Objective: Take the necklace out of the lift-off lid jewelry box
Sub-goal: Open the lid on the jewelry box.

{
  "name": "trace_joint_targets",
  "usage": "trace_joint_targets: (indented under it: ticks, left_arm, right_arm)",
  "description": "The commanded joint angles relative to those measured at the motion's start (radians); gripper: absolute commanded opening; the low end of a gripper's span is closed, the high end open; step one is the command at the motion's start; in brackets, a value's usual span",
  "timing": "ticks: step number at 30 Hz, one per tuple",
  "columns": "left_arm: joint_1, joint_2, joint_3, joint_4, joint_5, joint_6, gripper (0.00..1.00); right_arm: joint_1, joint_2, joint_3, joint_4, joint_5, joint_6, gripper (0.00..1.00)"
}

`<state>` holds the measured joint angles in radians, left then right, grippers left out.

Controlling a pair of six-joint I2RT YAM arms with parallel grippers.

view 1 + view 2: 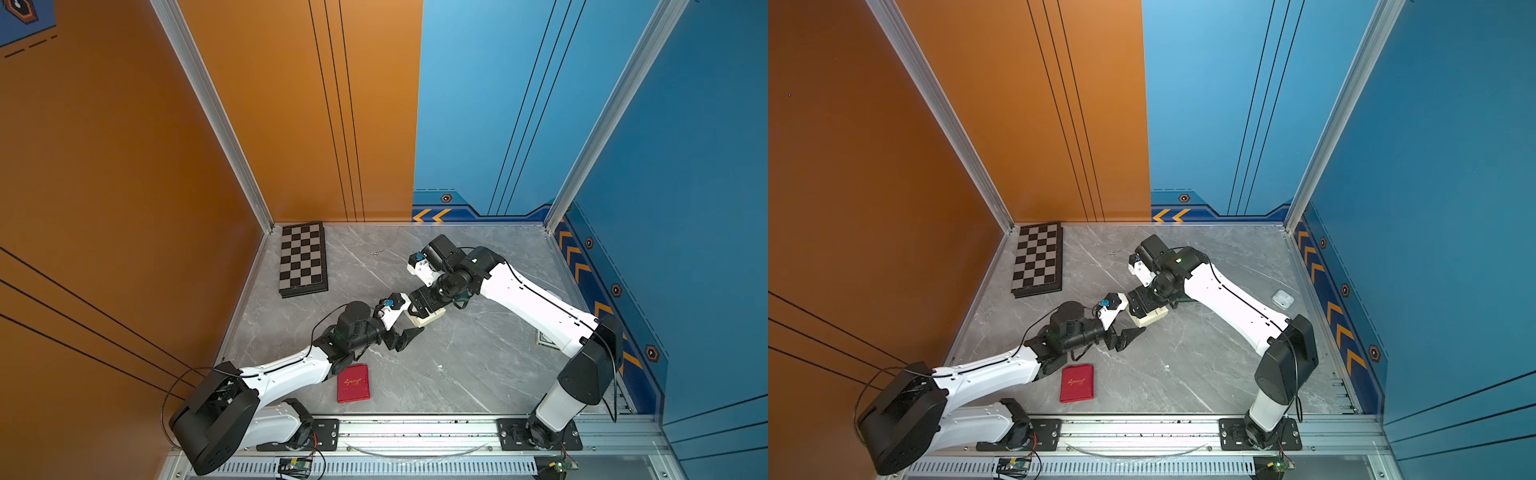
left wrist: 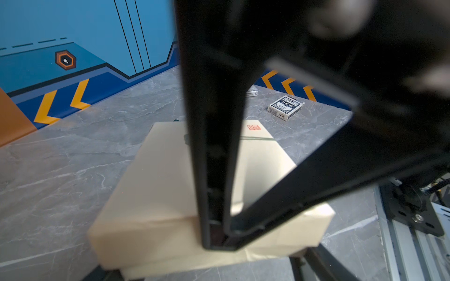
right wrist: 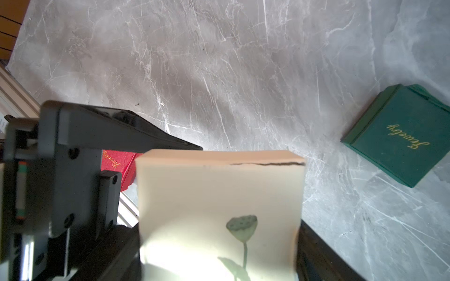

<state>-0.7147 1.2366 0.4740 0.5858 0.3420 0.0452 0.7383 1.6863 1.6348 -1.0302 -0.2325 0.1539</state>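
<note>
I count three boxes: one cream jewelry box (image 1: pixel 432 319), one red box (image 1: pixel 353 383) and one green box (image 3: pixel 399 136), plus one chessboard (image 1: pixel 303 259) at 10 o'clock. The right gripper (image 1: pixel 424 311) clamps the cream jewelry box by its sides, lid on, mid-table. The left gripper (image 1: pixel 411 334) sits just beside it at 8 o'clock, and its jaws stand wide open. All of this is on a grey marble table (image 1: pixel 457 365) between an orange wall (image 1: pixel 104 166) and a blue wall (image 1: pixel 685 166).

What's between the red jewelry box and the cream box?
The left hand: in both top views it sits between the red jewelry box and the cream box.
</note>
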Motion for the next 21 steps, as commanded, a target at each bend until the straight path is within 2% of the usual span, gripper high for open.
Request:
trace_joint_targets:
  ticks: [1, 7, 21]
  left_arm:
    - [-0.003, 0.01, 0.043, 0.016, 0.047, 0.004, 0.77]
    - [0.003, 0.02, 0.047, 0.017, 0.044, 0.0, 0.73]
    - [0.013, 0.028, 0.044, 0.017, 0.06, -0.005, 0.71]
  right_arm:
    - [0.003, -0.011, 0.014, -0.011, -0.027, -0.005, 0.85]
    - [0.001, -0.006, 0.016, -0.011, -0.055, -0.006, 0.85]
    - [-0.031, -0.038, 0.046, -0.001, -0.189, -0.005, 0.85]
